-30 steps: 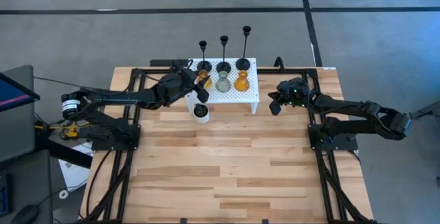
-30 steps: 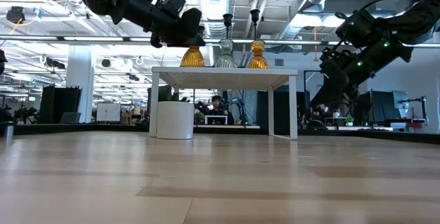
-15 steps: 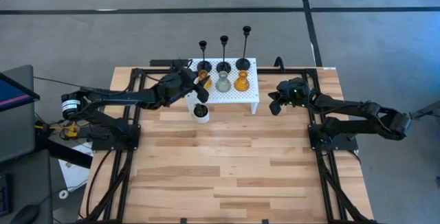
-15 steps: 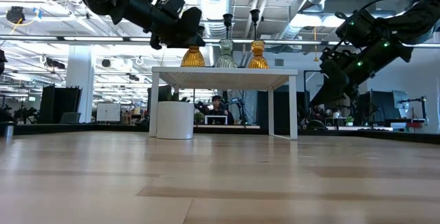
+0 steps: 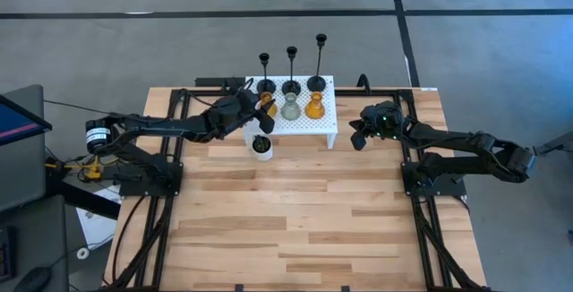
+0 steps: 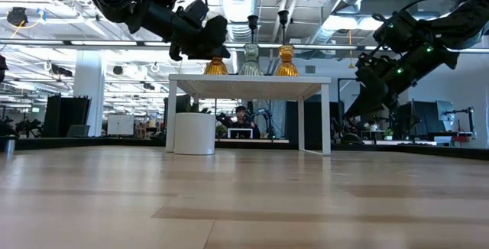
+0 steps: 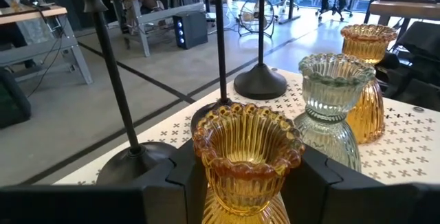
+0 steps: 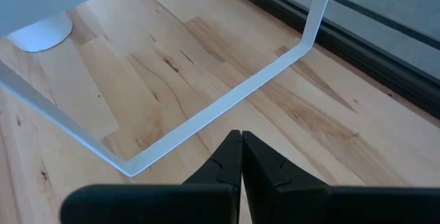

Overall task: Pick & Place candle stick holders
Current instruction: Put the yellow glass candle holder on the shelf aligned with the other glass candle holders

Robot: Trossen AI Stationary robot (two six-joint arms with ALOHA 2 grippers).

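Note:
A white perforated stand point(image 5: 309, 124) at the table's far middle carries three black holders point(image 5: 292, 84) with thin stems in its back row. Its front row has an amber glass holder point(image 5: 265, 106), a clear one point(image 5: 291, 108) and a second amber one point(image 5: 314, 107). My left gripper point(image 5: 254, 113) is closed on the left amber holder at the stand's left end. Its fingers stand on either side of the left amber holder point(image 7: 247, 145). My right gripper point(image 5: 356, 135) is shut and empty, in the air just right of the stand.
A small white pot with a green plant point(image 5: 260, 147) stands on the table just in front of the stand's left end, below my left arm. The stand's thin white leg point(image 8: 227, 107) is close ahead of my right gripper. Bare wooden tabletop lies toward the near edge.
My left gripper has lowered the left amber holder a little. The other holders have stayed in place.

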